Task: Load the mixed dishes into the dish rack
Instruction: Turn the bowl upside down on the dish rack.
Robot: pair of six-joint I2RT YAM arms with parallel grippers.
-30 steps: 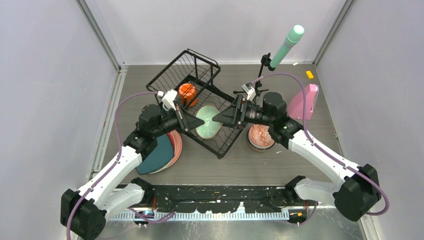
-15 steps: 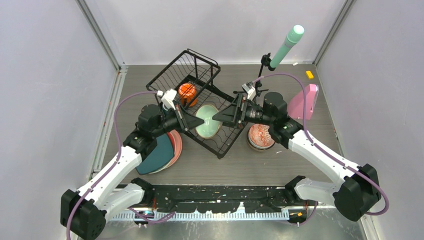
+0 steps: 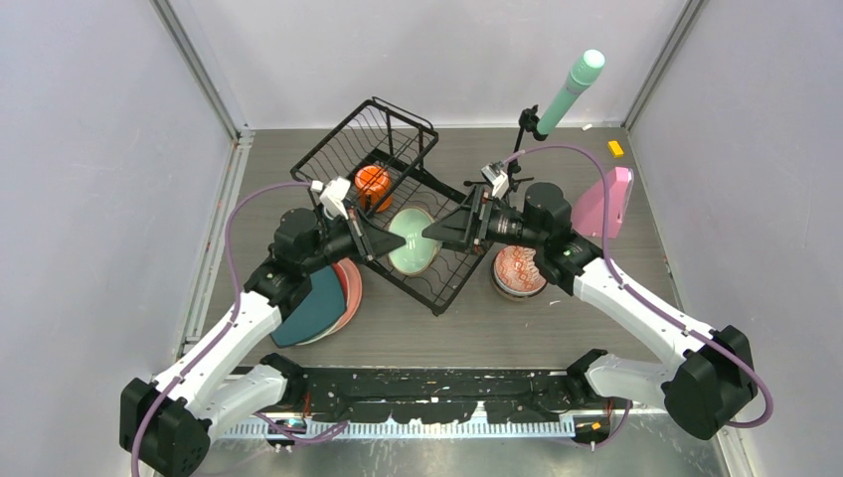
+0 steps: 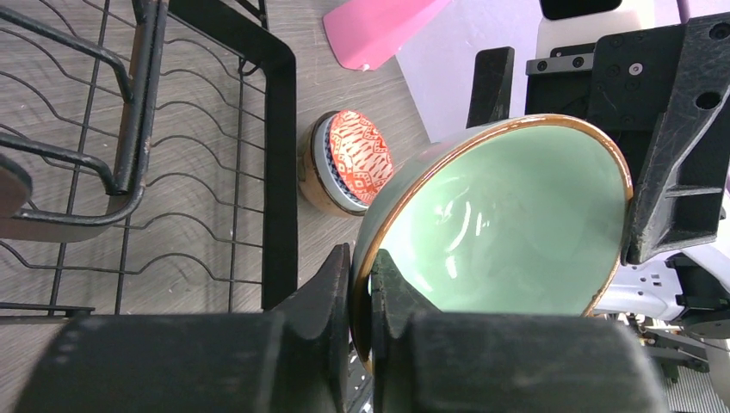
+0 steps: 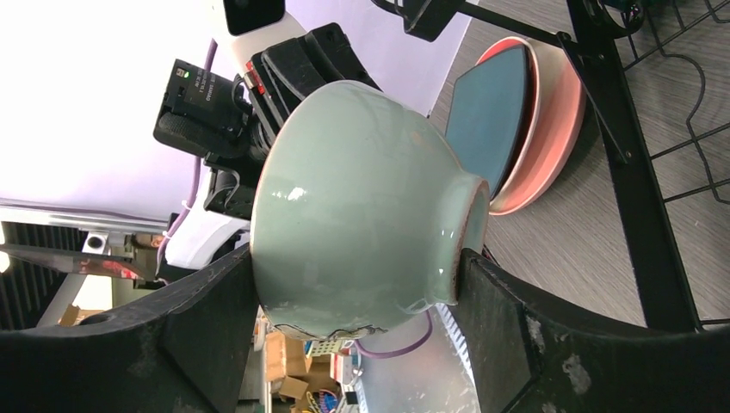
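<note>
The left arm (image 3: 253, 308) covers part of the stacked plates (image 3: 316, 303), the right arm (image 3: 616, 288) one edge of the patterned bowl (image 3: 517, 268). The pink wedge (image 4: 379, 26) is cropped at the top.

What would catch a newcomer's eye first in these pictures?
The mint bowl stands out, held on edge above the black wire dish rack at the centre, the left gripper pinching its rim and the right gripper clasping its outside. An orange mug sits in the rack behind it, and a red-patterned bowl stands on the table right of the rack.
</note>
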